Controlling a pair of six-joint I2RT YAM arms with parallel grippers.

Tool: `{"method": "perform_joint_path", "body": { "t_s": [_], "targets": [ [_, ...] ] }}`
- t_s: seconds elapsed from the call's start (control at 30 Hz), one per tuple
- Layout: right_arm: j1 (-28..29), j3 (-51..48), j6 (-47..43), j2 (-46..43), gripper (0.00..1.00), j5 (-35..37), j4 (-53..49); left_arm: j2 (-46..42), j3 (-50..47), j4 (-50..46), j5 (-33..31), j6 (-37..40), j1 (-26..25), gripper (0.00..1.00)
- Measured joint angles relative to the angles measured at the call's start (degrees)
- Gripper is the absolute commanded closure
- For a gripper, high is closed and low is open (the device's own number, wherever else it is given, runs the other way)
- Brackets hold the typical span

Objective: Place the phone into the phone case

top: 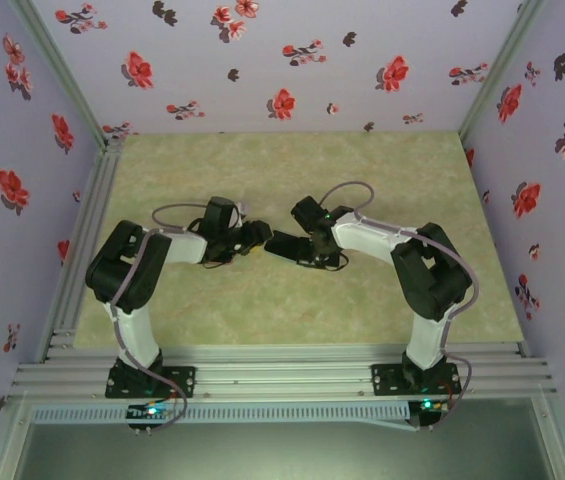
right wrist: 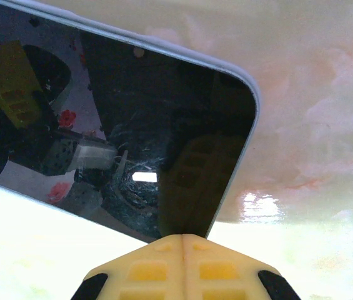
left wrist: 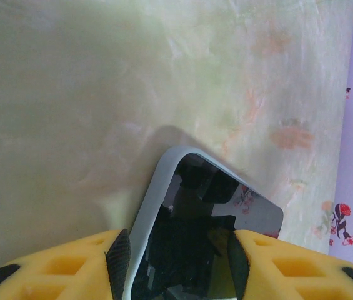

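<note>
Left gripper (left wrist: 177, 253): I see it partway open at the phone's end, not holding it. A yellow finger stands at each side in the bottom of the left wrist frame.
Pads (left wrist: 119, 259): the black strips do not grip the phone's long edges.
Right gripper (right wrist: 183, 240): fully closed with nothing between the fingers. The two yellow fingers meet at the bottom centre of the right wrist frame, with their tip at the phone's lower edge near its rounded corner.
Phone, place: at the centre of the top frame, between the two grippers and above the table (top: 292, 170).
Phone, look: dark glossy screen facing up and reflecting the rig, with a pale rim around it. I cannot tell whether that rim is a case or the phone's own edge.
Phone, contact: I cannot tell whether it rests on the table. A soft shadow lies beside its far corner.
Table: greenish marbled surface.
Walls (top: 282, 60): lilac with red flowers.
</note>
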Motion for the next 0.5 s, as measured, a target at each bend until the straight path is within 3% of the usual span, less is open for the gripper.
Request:
{"method": "perform_joint_path", "body": {
  "t_s": [0.5],
  "targets": [
    [0.0, -1.2, 0.48, -0.02, 1.0, -0.28, 1.38, -1.27, -0.63, -1.77, -1.92, 0.02, 0.0, 0.5]
  ]
}}
